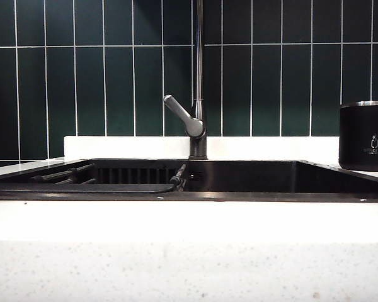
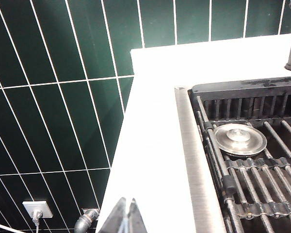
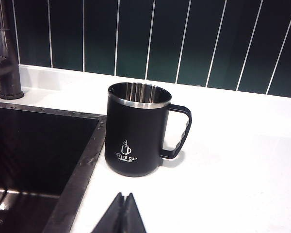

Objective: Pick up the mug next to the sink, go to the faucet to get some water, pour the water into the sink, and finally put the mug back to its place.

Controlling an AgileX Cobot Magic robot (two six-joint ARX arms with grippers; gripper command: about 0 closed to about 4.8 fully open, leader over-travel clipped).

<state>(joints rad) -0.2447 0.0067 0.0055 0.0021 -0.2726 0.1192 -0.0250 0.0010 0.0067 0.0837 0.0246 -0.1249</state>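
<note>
Dark green glossy wall tiles (image 1: 101,82) with white grout are rising behind the white speckled stone counter (image 1: 189,264); a white wall socket (image 2: 37,209) is sitting below that counter.

Faucet (image 1: 198,75) spout runs off frame; mug (image 1: 365,135) (exterior view) cropped.

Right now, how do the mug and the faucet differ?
The mug is squat, wide and matte black with a steel rim; the faucet is a tall slim pipe. The mug stands on the white counter right of the sink; the faucet rises behind it. Both are dark and upright.
</note>
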